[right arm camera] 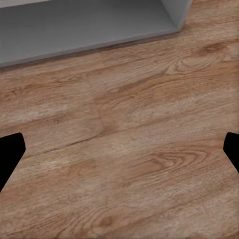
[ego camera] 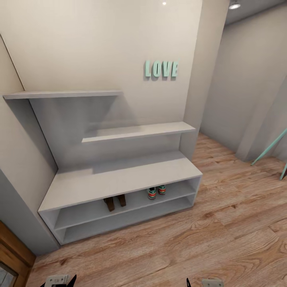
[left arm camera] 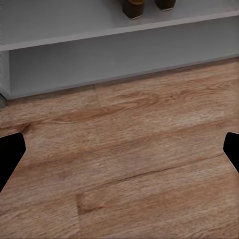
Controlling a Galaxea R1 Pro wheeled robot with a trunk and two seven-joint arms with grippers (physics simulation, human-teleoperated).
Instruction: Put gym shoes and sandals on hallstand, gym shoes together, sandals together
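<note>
1. The hallstand (ego camera: pixel 119 181) stood against the pale wall, its flat bench top bare, with two staggered wall shelves (ego camera: pixel 139 130) above it.
2. The two sandals (ego camera: pixel 115 202) sat side by side on the upper of the two low open shelves, left of centre, heels facing out.
3. The two gym shoes (ego camera: pixel 156 191) sat next to each other on that same shelf, toward its right end, well apart from the sandals.
4. The corridor floor (ego camera: pixel 207 239) of wood-grain planks lay in front of the unit.
5. Teal letters reading LOVE (ego camera: pixel 161 69) hung on the wall above the shelves.
6. The left gripper (left arm camera: pixel 119 152) hung over the floor in front of the rack with its jaws spread wide, holding nothing.
7. The right gripper (right arm camera: pixel 119 152) hung over floor near the rack's right end, jaws likewise spread and empty.
</note>
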